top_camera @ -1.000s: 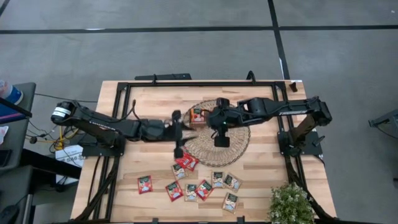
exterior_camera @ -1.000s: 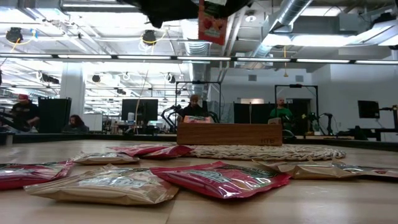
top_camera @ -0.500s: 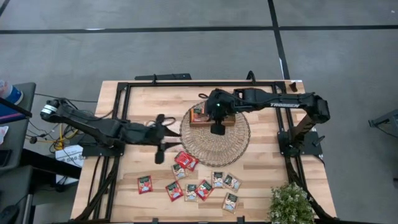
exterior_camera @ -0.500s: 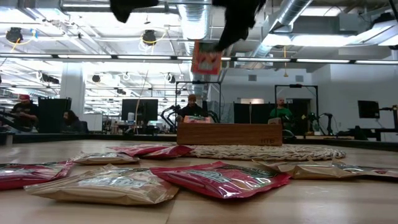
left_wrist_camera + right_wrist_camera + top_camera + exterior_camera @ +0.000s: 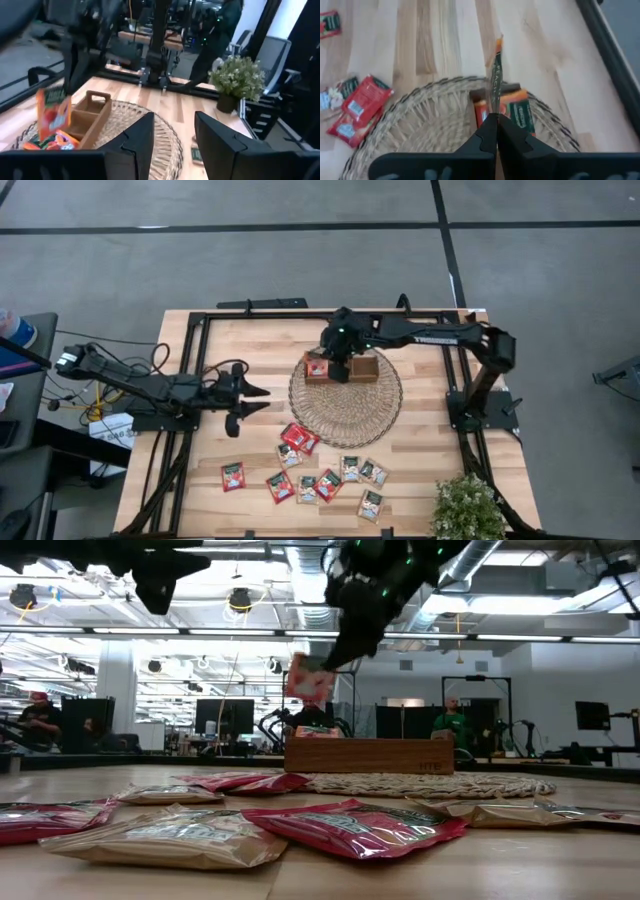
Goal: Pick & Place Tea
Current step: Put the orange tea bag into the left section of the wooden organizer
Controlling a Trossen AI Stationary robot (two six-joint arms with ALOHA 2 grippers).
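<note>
My right gripper (image 5: 335, 370) is shut on a red-orange tea sachet (image 5: 308, 680) above the left end of the brown wooden tray (image 5: 362, 370), which stands on the far part of the round wicker mat (image 5: 345, 408). Red-orange sachets (image 5: 517, 112) lie in the tray's left compartment. Several more sachets (image 5: 320, 475), red and pale, lie flat on the table near the front edge. My left gripper (image 5: 245, 395) is open and empty over the table left of the mat; the left wrist view shows its fingers apart (image 5: 172, 135). My right gripper pinches the sachet by one edge (image 5: 494, 111) between its two fingers, which come from above, slanting down. The sachet shows edge-on past the fingers. It hangs tilted below them (image 5: 308, 680), lifted clear of the tray.
A small potted plant (image 5: 467, 508) stands at the table's front right corner. Black frame rails (image 5: 200, 340) run along the table's far, left and right sides. People and desks show in the room behind the table (image 5: 310, 715).
My right gripper has gone down and toward the table's far edge with the red-orange sachet, which now hangs tilted just above the tray's left end. My left gripper has drawn back toward the table's left edge, away from the mat.
</note>
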